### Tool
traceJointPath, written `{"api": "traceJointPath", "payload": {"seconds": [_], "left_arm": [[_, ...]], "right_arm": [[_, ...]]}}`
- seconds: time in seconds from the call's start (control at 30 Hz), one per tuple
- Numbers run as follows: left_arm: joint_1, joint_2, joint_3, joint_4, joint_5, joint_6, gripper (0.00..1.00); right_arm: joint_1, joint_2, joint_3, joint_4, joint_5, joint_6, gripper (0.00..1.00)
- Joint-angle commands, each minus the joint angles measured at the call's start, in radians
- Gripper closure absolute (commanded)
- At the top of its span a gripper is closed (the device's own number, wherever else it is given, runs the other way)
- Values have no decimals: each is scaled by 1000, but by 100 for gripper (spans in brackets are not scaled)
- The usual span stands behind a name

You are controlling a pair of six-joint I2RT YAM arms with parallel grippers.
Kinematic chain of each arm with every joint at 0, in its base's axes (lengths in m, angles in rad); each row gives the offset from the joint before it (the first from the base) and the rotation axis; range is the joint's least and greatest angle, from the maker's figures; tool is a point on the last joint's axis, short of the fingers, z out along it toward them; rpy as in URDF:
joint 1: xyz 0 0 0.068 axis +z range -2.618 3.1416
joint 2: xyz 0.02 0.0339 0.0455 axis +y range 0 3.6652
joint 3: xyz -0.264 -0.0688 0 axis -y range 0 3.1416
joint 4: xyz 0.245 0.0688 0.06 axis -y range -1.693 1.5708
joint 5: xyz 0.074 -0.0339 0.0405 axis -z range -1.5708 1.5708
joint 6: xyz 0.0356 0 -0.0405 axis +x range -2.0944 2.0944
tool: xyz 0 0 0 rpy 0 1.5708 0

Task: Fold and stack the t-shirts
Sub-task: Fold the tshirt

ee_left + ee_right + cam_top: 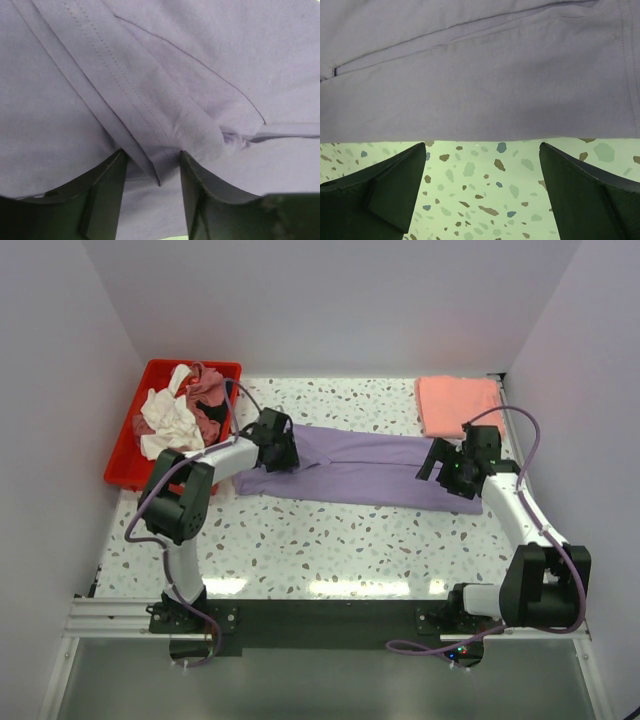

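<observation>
Left gripper [278,445]: set at the left end of the lavender t-shirt [350,468]. In the left wrist view [150,160] the jaws are seen half-narrowed with a stitched fold between them; whether that fold is clamped cannot be told.
Right gripper [445,465]: jaws spread wide and nothing held. In the right wrist view [482,146] bare table [485,200] is seen between the fingers, and the cloth edge lies just beyond the tips.
Lavender t-shirt: spread flat as a long band across the middle of the table [330,550] between both grippers. A plain, matte weave is shown, with a lengthwise crease and a double-stitched hem [125,100].
Handling: the cloth is judged to be light, soft and limp, so sagging and bunching are expected if it is lifted at one point. Hold is best taken at the two ends, on hem or doubled edge.
Salmon-pink t-shirt [458,405]: laid folded flat at the far right corner, apart from the lavender one.
Remaining t-shirts [180,410]: heaped crumpled in the red tray [125,455] at far left, white and dusty-rose being seen.
</observation>
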Motion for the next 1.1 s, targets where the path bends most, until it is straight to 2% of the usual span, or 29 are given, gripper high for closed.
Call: {"api": "traceJointPath", "payload": {"seconds": [0.0, 0.17, 0.27, 0.3, 0.4, 0.77, 1.07], "left_arm": [[-9, 2, 47, 16, -13, -16, 51], [-12, 17, 79, 4, -13, -17, 62], [-14, 26, 96, 6, -16, -16, 74], [-14, 31, 104, 7, -18, -16, 84], [-14, 60, 144, -10, -24, -7, 100], [-15, 120, 243, 9, -25, 47, 100], [-21, 207, 355, 9, 27, 125, 100]], "right_arm": [[2, -10, -11, 7, -23, -14, 1], [2, -4, -12, 5, -25, -14, 1], [2, -2, -12, 4, -25, -14, 1], [2, -4, -12, 2, -23, -14, 1], [2, 2, -9, -3, -19, -15, 1], [2, 5, -5, -10, -6, -15, 1], [2, 22, 0, -18, -8, -18, 1]]}}
